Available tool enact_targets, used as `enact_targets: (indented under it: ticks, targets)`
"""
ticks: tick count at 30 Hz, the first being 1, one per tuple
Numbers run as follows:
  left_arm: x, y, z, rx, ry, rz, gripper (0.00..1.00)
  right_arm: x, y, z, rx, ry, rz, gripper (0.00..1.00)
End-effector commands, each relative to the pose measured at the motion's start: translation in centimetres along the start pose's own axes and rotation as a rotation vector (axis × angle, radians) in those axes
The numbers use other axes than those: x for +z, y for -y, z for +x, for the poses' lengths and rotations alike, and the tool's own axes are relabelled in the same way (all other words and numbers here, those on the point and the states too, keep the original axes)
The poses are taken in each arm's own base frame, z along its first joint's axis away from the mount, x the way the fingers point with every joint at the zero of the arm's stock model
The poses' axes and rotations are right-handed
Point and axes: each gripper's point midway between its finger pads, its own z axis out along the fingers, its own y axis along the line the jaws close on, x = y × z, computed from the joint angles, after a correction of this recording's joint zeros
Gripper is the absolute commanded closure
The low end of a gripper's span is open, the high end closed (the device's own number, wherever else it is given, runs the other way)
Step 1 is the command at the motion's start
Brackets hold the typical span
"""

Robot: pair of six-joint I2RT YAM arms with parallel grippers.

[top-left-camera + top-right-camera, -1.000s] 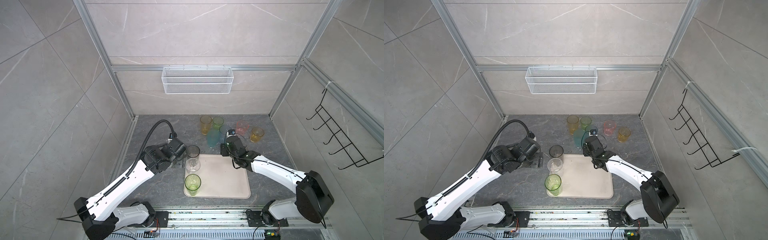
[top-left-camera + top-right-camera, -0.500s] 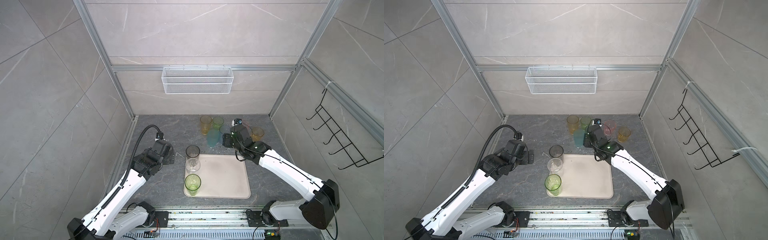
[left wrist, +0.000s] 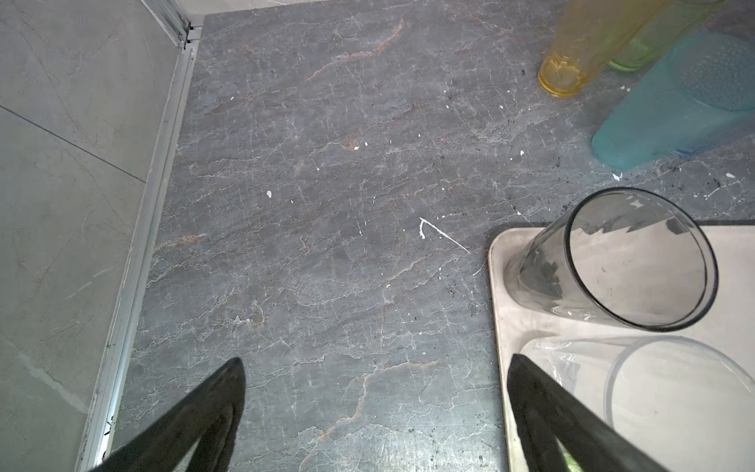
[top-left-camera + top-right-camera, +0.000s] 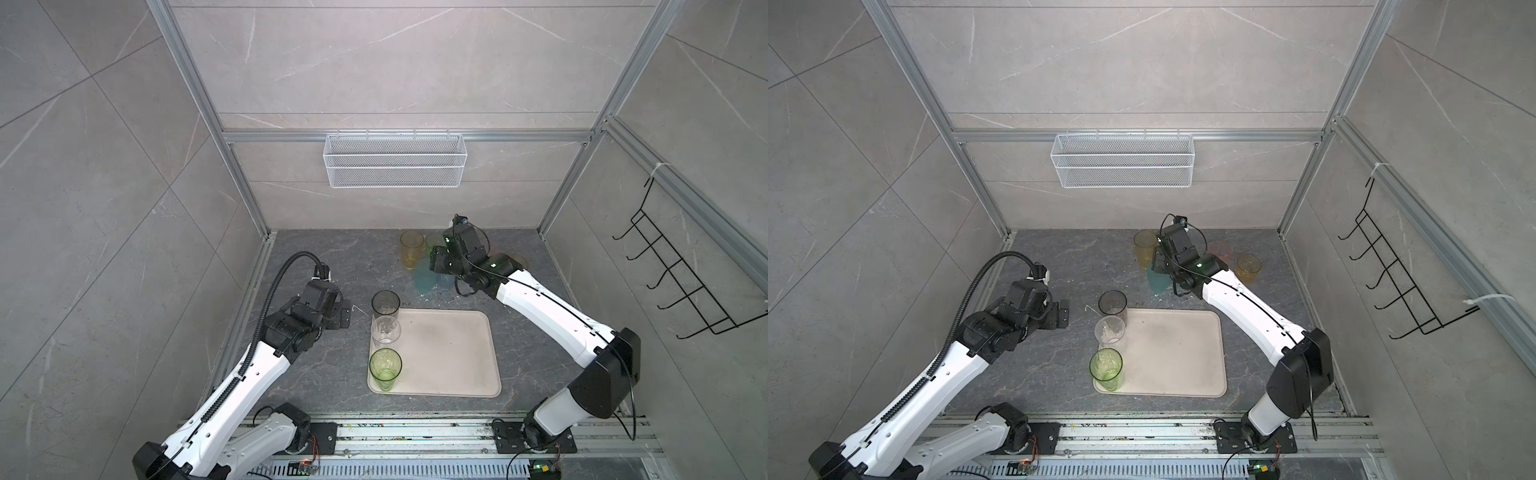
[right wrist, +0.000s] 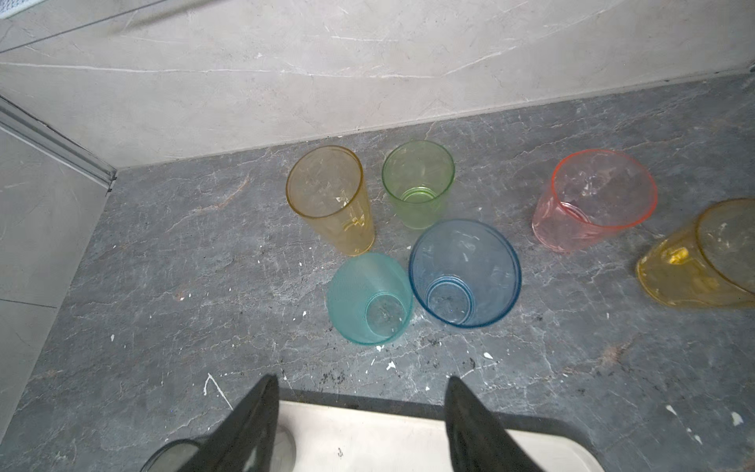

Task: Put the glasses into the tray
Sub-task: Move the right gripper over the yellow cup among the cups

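Lining tray [image 4: 449, 353] left edge, presumably sparing room: three glasses [image 4: 385, 328]; six more upper centre. Left gripper [image 3: 376, 361] spread, empty; right gripper [image 5: 361, 379] parted, empty, facing them.

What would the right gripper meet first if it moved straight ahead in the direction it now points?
Probably the teal glass: in the wrist view it stands straight ahead of the open right gripper, with the blue glass just beside it. Depth is unclear.
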Motion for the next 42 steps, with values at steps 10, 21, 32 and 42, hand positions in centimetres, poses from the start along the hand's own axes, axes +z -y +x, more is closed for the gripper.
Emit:
enact_targets:
  ticks: [10,21,32,42]
  targets:
    - [-0.1,0.8,-0.5,0.054,0.049,0.052,0.00,5.3,-2.2,-2.4,-0.027,0.024,0.034,0.33]
    - [0.0,0.9,-0.5,0.052,0.058,0.060,0.00,10.6,-2.4,-2.5,-0.018,0.011,0.069,0.35]
    - [0.4,0.8,-0.3,0.062,0.044,0.048,0.00,14.8,-1.1,-3.4,0.004,-0.045,0.101,0.38]
    - [0.7,1.1,-0.1,0.070,0.035,0.055,0.00,17.6,-1.0,-3.2,0.001,-0.096,0.110,0.43]
